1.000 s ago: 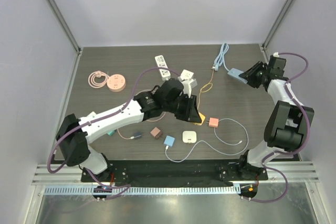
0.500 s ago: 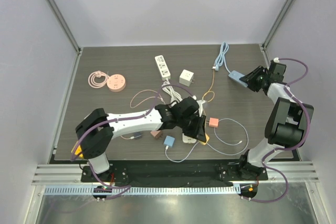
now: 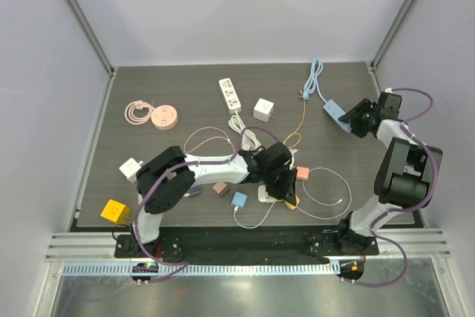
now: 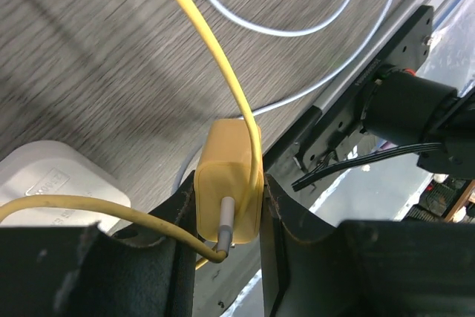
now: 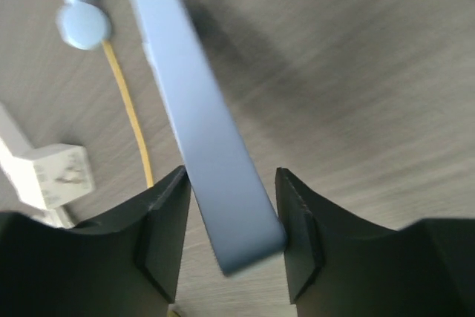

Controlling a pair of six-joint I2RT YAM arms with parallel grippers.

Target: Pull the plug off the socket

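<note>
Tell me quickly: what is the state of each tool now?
Left tool: closed, holding the yellow charger.
Right tool: opening, letting go of the blue power strip.

The top external camera looks steeply down from behind the arm bases over the whole table [image 3: 148,87]; the left wrist camera sits close on the yellow adapter [image 4: 228,180], facing the table's near edge; the right wrist camera looks closely down on the blue power strip [image 5: 204,124]; the top view shares both.
</note>
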